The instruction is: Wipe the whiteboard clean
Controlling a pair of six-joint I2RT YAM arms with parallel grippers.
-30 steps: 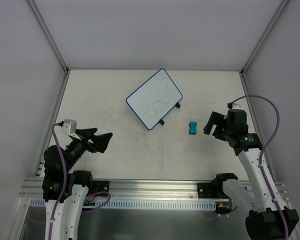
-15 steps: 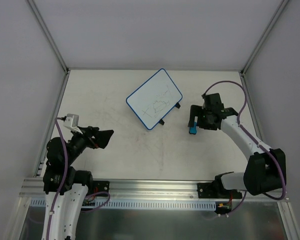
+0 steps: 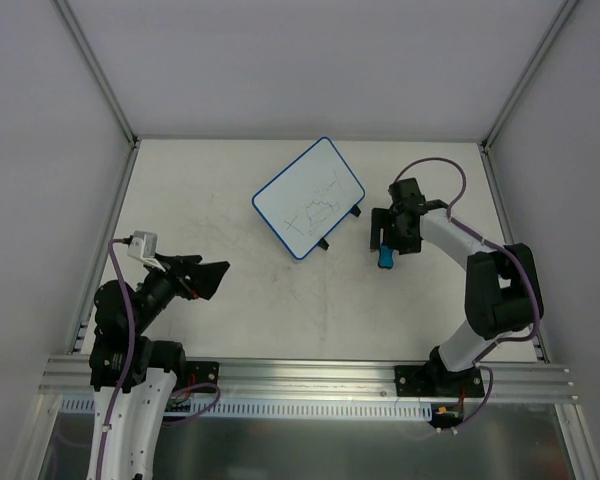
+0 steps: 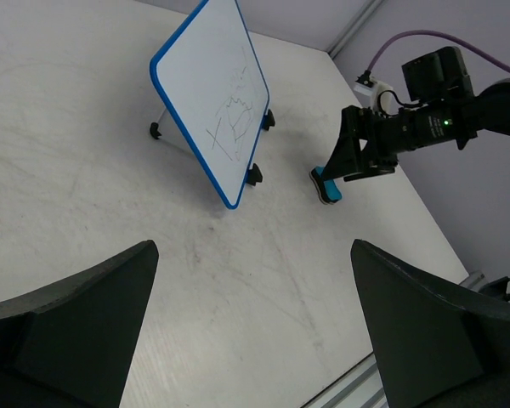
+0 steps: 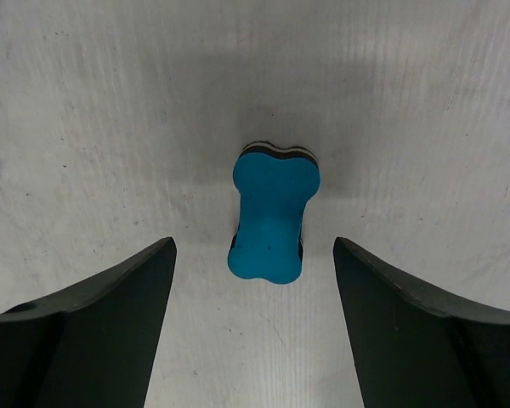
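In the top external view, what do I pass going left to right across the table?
left gripper, jaws wide apart → whiteboard → blue eraser. The right gripper hangs directly over the eraser, so it gets no place of its own in the order.

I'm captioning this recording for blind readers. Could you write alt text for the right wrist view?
A small blue bone-shaped eraser lies on a pale, scuffed table, centred in the gap of the right gripper. The gripper's two dark fingers stand open on either side and do not touch it.
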